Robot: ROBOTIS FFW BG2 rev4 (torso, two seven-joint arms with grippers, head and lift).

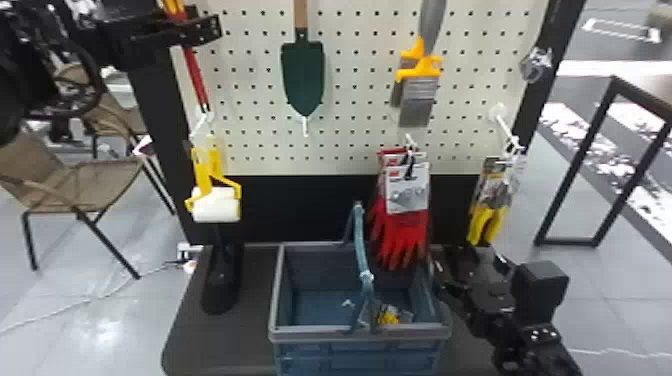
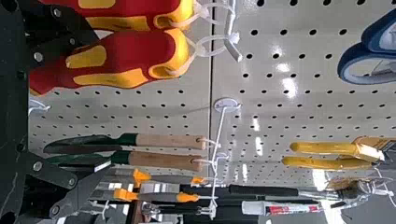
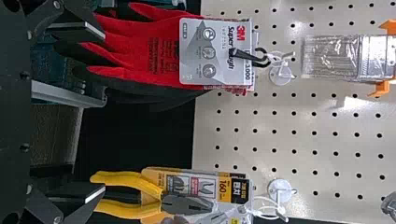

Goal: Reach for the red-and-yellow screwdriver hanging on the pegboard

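One pegboard (image 1: 350, 95) was seen above a blue basket (image 1: 310, 331) in the head view. Both the left gripper (image 1: 202, 31), beside the red-and-yellow screwdriver (image 1: 196, 75) at the board's left, and the right gripper (image 1: 470, 275), near the pliers (image 1: 485, 225), were held open. In the left wrist view, the handle (image 2: 126, 58) was revealed, hung by white loops (image 2: 205, 46) from a hook (image 2: 231, 46).
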